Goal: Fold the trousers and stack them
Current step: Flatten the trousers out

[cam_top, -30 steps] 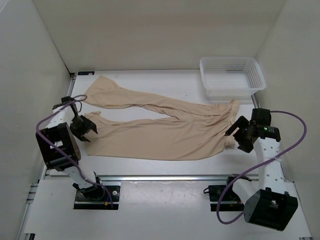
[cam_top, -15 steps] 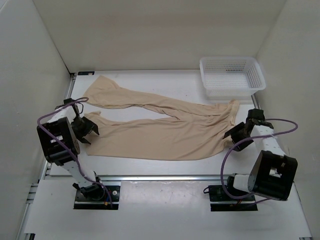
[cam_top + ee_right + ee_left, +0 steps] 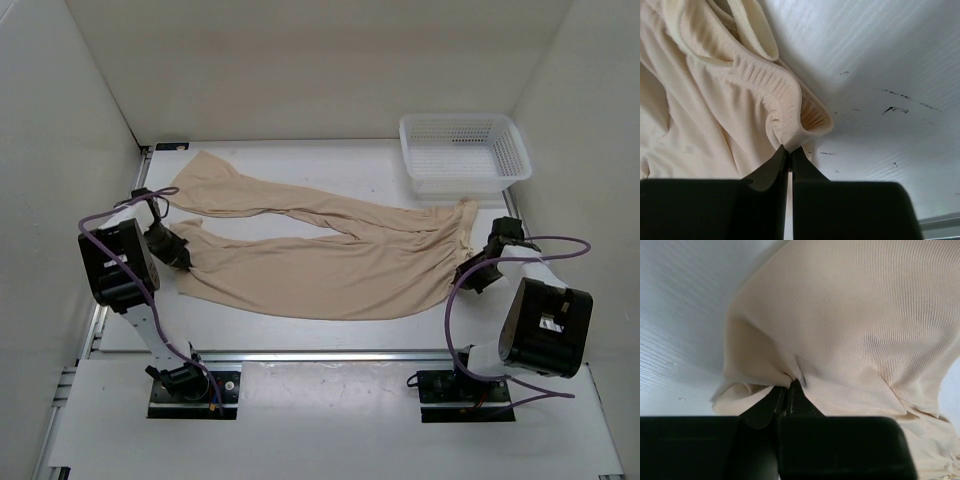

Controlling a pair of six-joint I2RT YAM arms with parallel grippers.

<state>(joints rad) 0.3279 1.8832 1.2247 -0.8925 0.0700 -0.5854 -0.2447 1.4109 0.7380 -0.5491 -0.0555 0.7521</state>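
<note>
Three white walls [image 3: 300,70], scuffed white table [image 3: 330,165], trousers [image 3: 330,270] spread.

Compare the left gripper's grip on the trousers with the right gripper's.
The left gripper pinches thin fabric at the near leg's end of the trousers; the right gripper pinches the thick ribbed waistband. The left gripper is far from the white basket, the right gripper near it. Both are shut on the trousers.

The white table [image 3: 330,335] is carrying the beige trousers [image 3: 330,272], which are lying flat with both legs spreading leftward. A white mesh basket [image 3: 464,182] is sitting at its far right corner, just beside the trousers' right end.
</note>
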